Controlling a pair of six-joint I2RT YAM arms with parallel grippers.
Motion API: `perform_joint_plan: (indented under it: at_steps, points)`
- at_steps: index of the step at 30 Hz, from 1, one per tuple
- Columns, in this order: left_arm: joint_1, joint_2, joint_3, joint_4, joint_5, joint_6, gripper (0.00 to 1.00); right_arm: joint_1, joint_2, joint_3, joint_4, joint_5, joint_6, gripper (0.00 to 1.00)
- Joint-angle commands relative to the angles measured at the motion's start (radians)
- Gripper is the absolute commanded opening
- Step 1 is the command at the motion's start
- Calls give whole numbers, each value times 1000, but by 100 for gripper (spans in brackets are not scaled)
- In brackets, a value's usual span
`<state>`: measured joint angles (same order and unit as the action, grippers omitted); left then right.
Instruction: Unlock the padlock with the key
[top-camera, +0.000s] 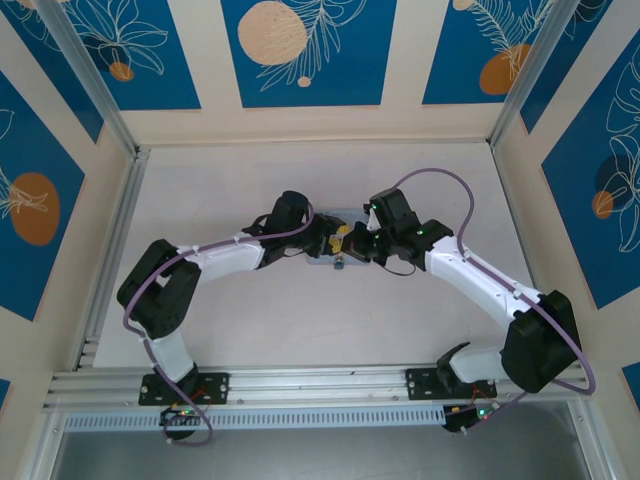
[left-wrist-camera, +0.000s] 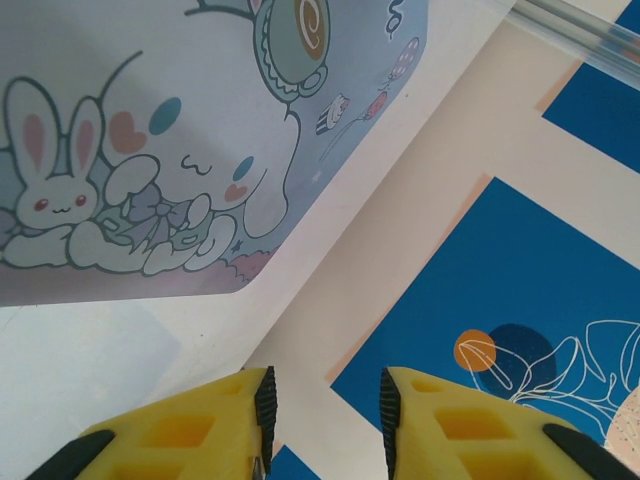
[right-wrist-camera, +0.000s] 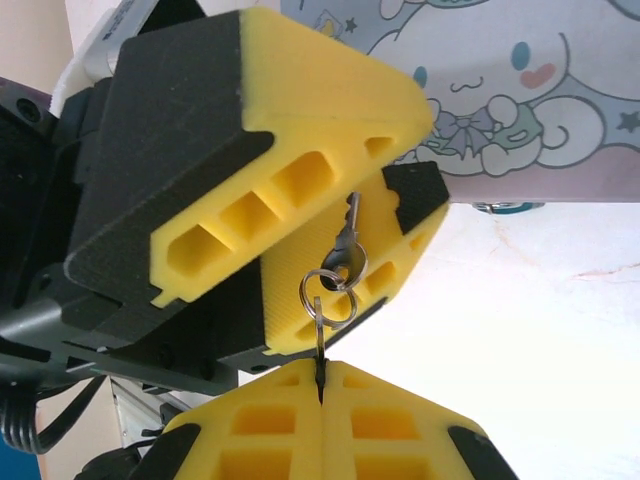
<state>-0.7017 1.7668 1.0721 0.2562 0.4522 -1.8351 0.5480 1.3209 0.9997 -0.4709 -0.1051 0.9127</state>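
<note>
Blue leaf-printed wall panels (top-camera: 310, 60) are enclosing a pale table (top-camera: 250, 330), and both arms are meeting at its middle over a cartoon-printed tin box (left-wrist-camera: 150, 150).

The right gripper (right-wrist-camera: 322, 375) is pinching fully closed on the key (right-wrist-camera: 319, 345). It is gripping the thin dark blade so that the ring (right-wrist-camera: 322, 302) is standing clear of its fingertips. This looks intended to present the ring end to the other arm.

The left gripper (left-wrist-camera: 322, 400) is standing partly apart, with a clear gap showing between its pads. It is bracketing a second grey metal piece (right-wrist-camera: 349, 235) on the same ring without visibly clamping it. A handover or regrip appears to be the step in hand.

The padlock (top-camera: 338, 265) is judged to be the small blue item lying at the box's near edge, just below both grippers. Its keyhole cannot be made out.

Room is tight: the two sets of fingers are nearly touching, and the box is sitting just beneath them. Open table is lying on every other side, out toward the rails.
</note>
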Motion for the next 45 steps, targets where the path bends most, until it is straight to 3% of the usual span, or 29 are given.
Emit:
perform_joint_plan:
  at_steps: [1,16,21,26,28,31,38,45]
  points:
    - [-8,15,-6,34,-2,-1,31,-11,-34,-16,-10,-11,12,0]
    - [-8,11,6,4,-6,20,12,-24,-43,-6,-10,-26,12,0]
    - [-8,7,14,-19,-12,35,0,-26,-63,-22,-15,-24,12,0]
    - [-7,-15,39,-86,-50,114,0,-32,-99,-62,-8,-22,23,0]
    - [-6,-25,58,-117,-70,174,0,-45,-134,-87,-7,-11,37,23]
    - [-6,-39,83,-149,-107,262,0,-85,-189,-126,7,-20,58,36]
    - [-7,-103,93,-108,-217,550,0,-178,-230,-191,134,-100,111,41]
    - [-12,-151,72,20,-263,772,0,-209,-189,-279,505,-199,270,45]
